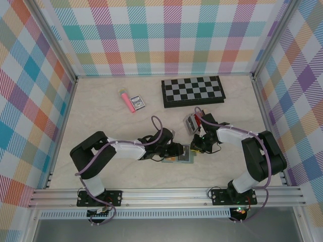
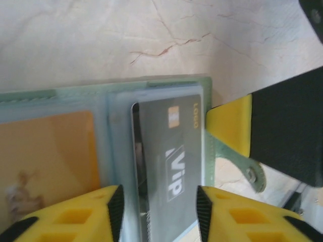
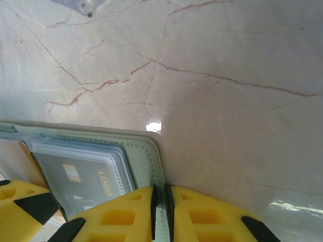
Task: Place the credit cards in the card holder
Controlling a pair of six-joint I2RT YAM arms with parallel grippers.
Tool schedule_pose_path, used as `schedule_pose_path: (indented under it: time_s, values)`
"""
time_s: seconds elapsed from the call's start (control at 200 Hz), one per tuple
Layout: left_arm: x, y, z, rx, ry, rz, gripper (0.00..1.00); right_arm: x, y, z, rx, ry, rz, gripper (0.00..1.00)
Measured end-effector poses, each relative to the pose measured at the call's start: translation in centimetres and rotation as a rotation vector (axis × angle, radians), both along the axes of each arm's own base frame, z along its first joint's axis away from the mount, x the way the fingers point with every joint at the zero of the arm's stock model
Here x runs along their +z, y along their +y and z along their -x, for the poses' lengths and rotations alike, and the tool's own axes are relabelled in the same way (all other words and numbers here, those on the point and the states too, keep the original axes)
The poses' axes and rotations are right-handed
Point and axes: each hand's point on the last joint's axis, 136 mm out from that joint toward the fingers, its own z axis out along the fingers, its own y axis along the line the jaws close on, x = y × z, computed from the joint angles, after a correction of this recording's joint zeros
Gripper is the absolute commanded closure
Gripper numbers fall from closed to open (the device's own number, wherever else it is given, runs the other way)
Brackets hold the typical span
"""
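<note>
Black card (image 2: 169, 166) in card holder (image 2: 151, 85), lengthwise toward left hand (image 2: 159, 206) (chip far)

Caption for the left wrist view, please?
Open left gripper straddles black card in card holder; right gripper clamps its edge.

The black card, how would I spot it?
On the pale marble table, find the open sage-green wallet between the two arms. The shiny black plastic card sits in its clear pocket, marked VIP, unlike the orange card beside it.

A chessboard (image 1: 193, 91) lies far back, a pink marker (image 1: 127, 101) beside a small packet (image 1: 138, 103).
</note>
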Motion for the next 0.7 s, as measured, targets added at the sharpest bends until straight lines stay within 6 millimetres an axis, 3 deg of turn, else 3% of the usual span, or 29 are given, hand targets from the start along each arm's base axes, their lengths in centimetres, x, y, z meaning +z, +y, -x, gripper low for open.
schedule_pose_path:
  time_s: [0.165, 0.365, 0.485, 0.62, 0.7]
  values:
    - [-0.2, 1.1, 0.1, 0.017, -0.003, -0.051, 0.51, 0.0, 0.0, 0.0, 0.000, 0.000, 0.001, 0.83]
    - [-0.1, 1.8, 0.3, 0.028, 0.000, -0.076, 0.51, 1.0, -0.6, 0.1, 0.006, -0.012, 0.035, 0.72]
    - [0.8, 2.8, 0.5, 0.044, -0.008, -0.094, 0.48, 4.7, -1.5, -1.4, 0.019, -0.116, 0.093, 0.63]
    - [3.4, 3.2, -0.2, 0.069, -0.046, -0.081, 0.40, 10.7, -2.5, -5.2, 0.010, -0.314, 0.152, 0.55]
    - [4.8, 2.7, -1.5, 0.081, -0.060, -0.065, 0.41, 13.0, -3.7, -7.4, -0.006, -0.387, 0.188, 0.53]
